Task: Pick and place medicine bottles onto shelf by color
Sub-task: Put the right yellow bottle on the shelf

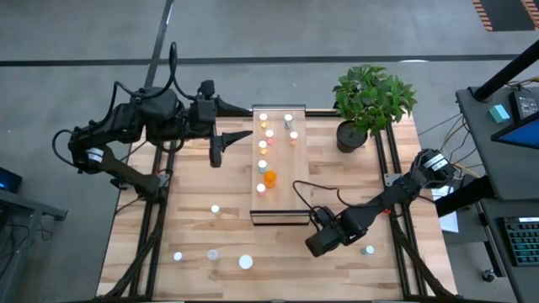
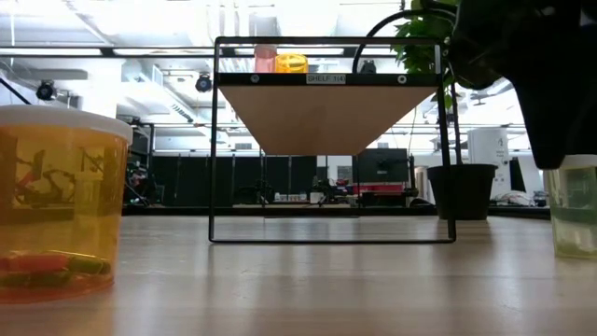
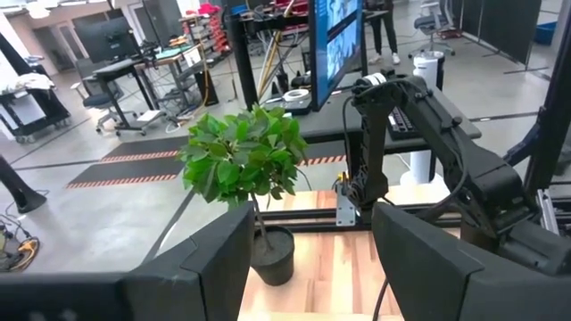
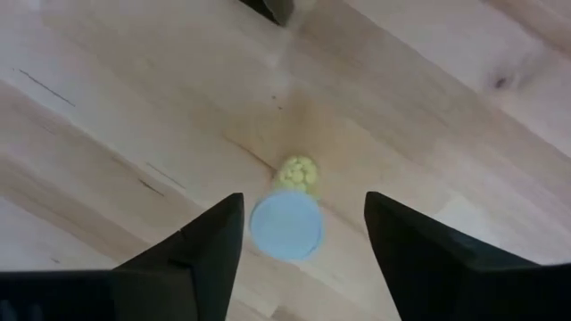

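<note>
A: What is the biggest thing here?

B: The counter (image 1: pixel 185 227), a plank top seen from above. On its middle stands the shelf (image 1: pixel 282 189), a long light-wood board with dark frames at its ends. At the counter's far right corner is a potted plant (image 1: pixel 370 101).

A: And the arms?

B: The left arm (image 1: pixel 126 126) hangs over the counter's far left edge. Its left pincer (image 1: pixel 221 145) is beside the far end of the shelf, well above the wood, fingers apart and holding nothing. The right arm (image 1: pixel 404 189) reaches in from the right side, and the right pincer (image 1: pixel 322 242) is low over the near right part of the counter, just off the shelf's near end.

A: Is the right one gripping?

B: No. In its wrist view both fingers (image 4: pixel 192 254) stand spread, and a yellow bottle (image 4: pixel 290 214) with a white cap sits upright on the wood between them, touched by neither.

A: Where are the other medicine bottles?

B: Most stand on the shelf: a row of small ones (image 1: pixel 264 143) along its far half, and an orange bottle (image 1: pixel 269 178) toward its near end. On the counter, one white-capped bottle (image 1: pixel 216 209) stands left of the shelf, three more (image 1: pixel 212 254) near the front edge, the rightmost larger, and another (image 1: pixel 369 250) just right of the right pincer.
</note>
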Robot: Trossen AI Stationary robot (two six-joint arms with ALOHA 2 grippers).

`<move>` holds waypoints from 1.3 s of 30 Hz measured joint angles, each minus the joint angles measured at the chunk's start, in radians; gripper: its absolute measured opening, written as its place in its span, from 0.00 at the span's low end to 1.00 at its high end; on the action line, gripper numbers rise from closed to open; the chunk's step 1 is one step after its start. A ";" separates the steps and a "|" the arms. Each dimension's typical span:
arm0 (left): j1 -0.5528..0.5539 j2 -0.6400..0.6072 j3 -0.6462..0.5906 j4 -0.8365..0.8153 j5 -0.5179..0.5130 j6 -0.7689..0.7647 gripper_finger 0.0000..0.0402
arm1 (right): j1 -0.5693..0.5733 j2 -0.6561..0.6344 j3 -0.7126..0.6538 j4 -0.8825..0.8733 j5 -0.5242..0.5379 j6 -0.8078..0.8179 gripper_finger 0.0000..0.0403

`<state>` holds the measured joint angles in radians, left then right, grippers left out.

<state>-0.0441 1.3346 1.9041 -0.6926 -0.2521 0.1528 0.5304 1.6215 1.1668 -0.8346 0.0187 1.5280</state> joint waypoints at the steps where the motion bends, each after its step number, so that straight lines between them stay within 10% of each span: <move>1: 0.000 0.000 0.000 0.004 0.000 0.000 0.53 | 0.000 0.000 -0.007 0.014 0.000 0.000 0.53; 16: 0.000 0.000 0.000 0.033 -0.019 0.000 0.53 | 0.000 0.000 -0.014 0.035 -0.019 0.019 0.28; 26: 0.000 0.005 0.000 0.033 -0.019 0.001 0.53 | -0.001 -0.105 -0.003 -0.016 -0.153 -0.022 0.29; 39: 0.000 0.005 0.000 0.031 -0.019 0.001 0.53 | -0.077 -0.279 0.390 -0.496 -0.057 -0.095 0.28</move>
<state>-0.0441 1.3396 1.9041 -0.6613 -0.2707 0.1539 0.4531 1.3420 1.5567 -1.3305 -0.0386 1.4328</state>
